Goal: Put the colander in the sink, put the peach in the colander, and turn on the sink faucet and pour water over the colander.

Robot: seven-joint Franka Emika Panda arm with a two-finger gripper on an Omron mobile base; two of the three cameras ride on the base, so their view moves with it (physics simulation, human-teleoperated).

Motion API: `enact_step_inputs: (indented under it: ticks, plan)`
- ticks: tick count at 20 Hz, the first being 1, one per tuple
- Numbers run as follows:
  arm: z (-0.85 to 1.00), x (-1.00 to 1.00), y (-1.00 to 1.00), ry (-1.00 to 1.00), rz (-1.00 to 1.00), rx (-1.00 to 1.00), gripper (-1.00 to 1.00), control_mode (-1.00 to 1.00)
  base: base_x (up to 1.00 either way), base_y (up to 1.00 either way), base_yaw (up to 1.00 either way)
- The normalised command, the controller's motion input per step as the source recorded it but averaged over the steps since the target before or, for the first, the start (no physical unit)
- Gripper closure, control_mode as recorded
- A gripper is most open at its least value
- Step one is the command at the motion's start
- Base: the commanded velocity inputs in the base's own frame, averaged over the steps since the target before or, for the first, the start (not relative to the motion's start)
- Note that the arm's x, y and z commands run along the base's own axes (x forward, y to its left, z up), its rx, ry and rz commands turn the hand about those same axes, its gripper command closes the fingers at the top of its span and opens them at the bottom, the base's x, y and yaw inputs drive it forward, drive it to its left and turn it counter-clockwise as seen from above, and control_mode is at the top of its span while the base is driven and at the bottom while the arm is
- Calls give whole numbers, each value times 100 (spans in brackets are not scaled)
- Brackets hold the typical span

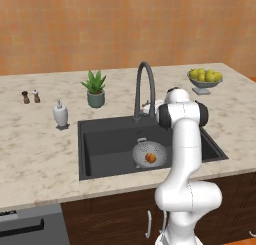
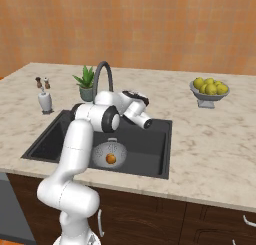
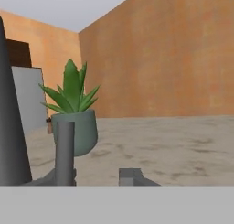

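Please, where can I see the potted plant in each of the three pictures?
Left base view: potted plant on the counter, left of the faucet.
Right base view: potted plant behind the faucet, upper left.
Hand view: potted plant left of centre.
Shared landmark: the faucet.

Even, bright rendered light falls across the marble counter (image 1: 40,149); the sink (image 1: 100,144) basin stays dark, shadows faint, edges soft and slightly pixelated.

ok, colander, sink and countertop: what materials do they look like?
Colander: likely metal, silver-grey sheen, dotted with small holes. Sink: matte dark charcoal, no gloss, could be composite or coated metal. Countertop: beige, mottled veining, looks like polished stone, possibly marble.
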Motion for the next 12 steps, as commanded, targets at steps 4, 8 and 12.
enact_step_inputs:
  ticks: [4, 8, 12]
  plan:
    - [-7, 16, -40, 0, -12, 0, 100, -100, 0, 0, 0]
    - [-14, 7, -70, 0, -21, -1, 100, -100, 0, 0, 0]
    - [-13, 1, -91, 0, -21, 0, 100, -100, 0, 0, 0]
